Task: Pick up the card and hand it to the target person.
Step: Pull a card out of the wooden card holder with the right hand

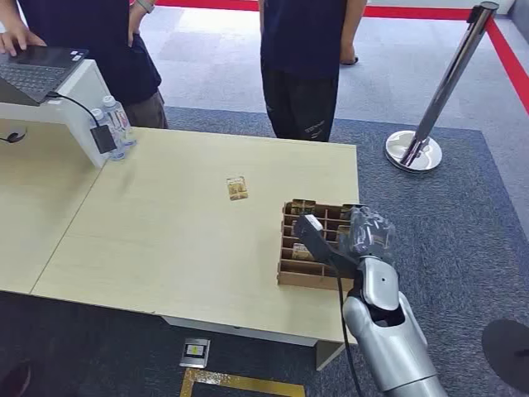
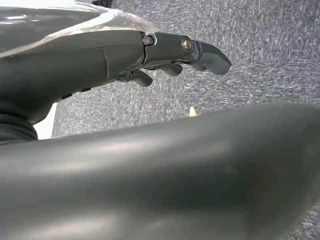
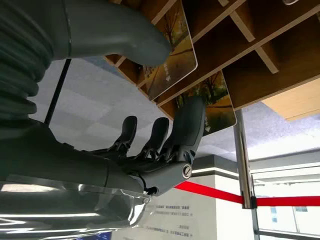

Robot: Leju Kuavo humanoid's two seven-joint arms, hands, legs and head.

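Several picture-printed cards (image 3: 177, 52) stand in the slots of a brown cardboard divider box (image 1: 298, 271) at the pale wooden desk's (image 1: 174, 240) right edge. The right hand (image 1: 340, 236) hovers over them, fingers (image 3: 190, 125) apart, apparently touching one without gripping it. Another small card (image 1: 237, 188) lies flat mid-desk, while the left hand (image 2: 170, 55) hangs empty and loosely extended above grey carpet (image 2: 264, 50).

We can read no text: small print on the dark trousers (image 1: 310, 130) and on the white wall (image 3: 177, 212) is too blurred.
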